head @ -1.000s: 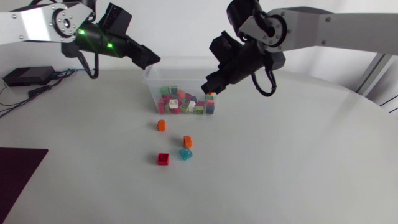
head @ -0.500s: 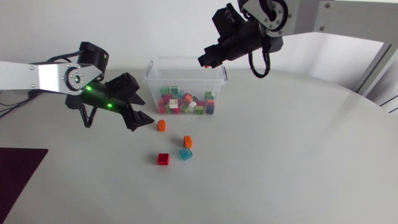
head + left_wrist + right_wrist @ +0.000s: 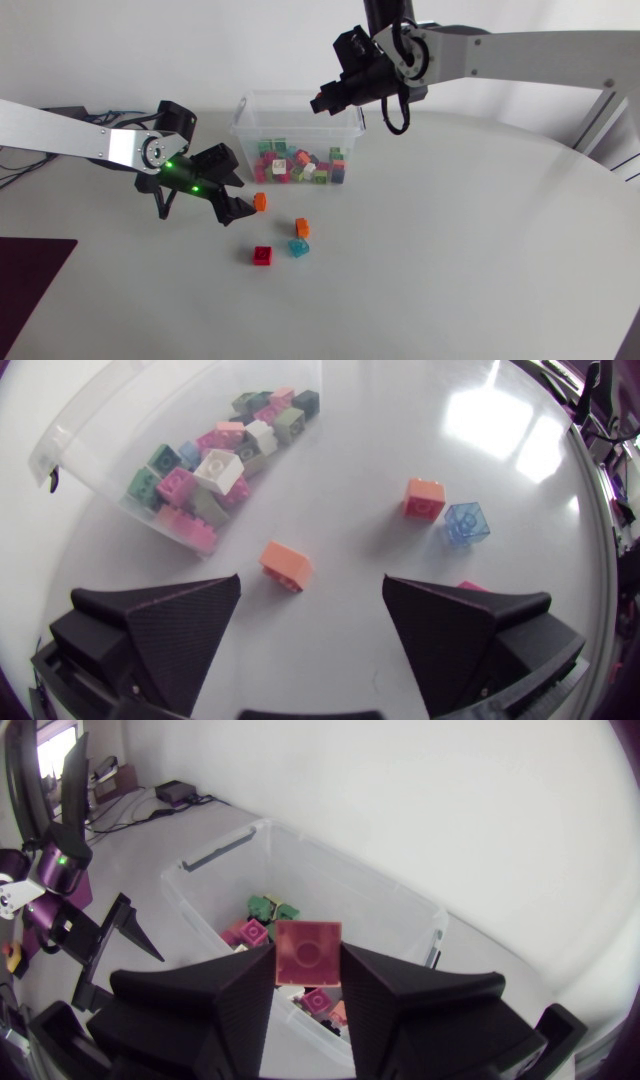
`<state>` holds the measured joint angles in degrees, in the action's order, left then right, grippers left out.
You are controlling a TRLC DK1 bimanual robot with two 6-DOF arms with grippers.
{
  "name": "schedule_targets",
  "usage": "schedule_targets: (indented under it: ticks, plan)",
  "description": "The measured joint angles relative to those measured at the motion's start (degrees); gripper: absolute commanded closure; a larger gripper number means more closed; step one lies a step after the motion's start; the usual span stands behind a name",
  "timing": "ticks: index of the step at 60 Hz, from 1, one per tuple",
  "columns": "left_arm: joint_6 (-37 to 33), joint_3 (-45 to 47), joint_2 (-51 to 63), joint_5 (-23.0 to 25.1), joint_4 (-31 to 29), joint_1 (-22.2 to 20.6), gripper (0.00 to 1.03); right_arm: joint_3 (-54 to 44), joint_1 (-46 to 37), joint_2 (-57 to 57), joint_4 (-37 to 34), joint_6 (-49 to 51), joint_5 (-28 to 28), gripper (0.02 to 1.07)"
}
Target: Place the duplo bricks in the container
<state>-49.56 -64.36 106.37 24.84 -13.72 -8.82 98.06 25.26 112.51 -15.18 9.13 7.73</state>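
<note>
Head view: your left jaws sit just left of the orange brick (image 3: 260,202), nearer it than the right arm is.

Left wrist view: those jaws gape wide and empty. The brick lies just ahead between them, its long axis slanting across the gap.

Right wrist view: the right jaws pinch a red brick (image 3: 307,953) above the container (image 3: 210,920).

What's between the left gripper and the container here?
A single orange brick, just ahead of the open left gripper and short of the container, clearest in the left wrist view.
</note>
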Motion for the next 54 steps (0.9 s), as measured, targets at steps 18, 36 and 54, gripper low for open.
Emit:
schedule_targets:
  ticks: [18, 36, 54]
  plan:
    - [0.00, -0.96, 2.45, 0.17, 0.55, -0.24, 0.05, 10.93, -0.20, 7.28, -4.33, 0.00, 0.02, 0.72]
    - [0.00, -2.14, 3.06, 0.17, 1.44, -0.24, 0.05, 17.46, -0.68, 10.25, -8.81, -0.20, -0.68, 0.06]
    - [-1.25, -3.87, 4.87, 0.22, 3.19, 0.02, 0.05, 6.36, -0.61, 1.64, -11.06, 0.46, 2.27, 0.06]
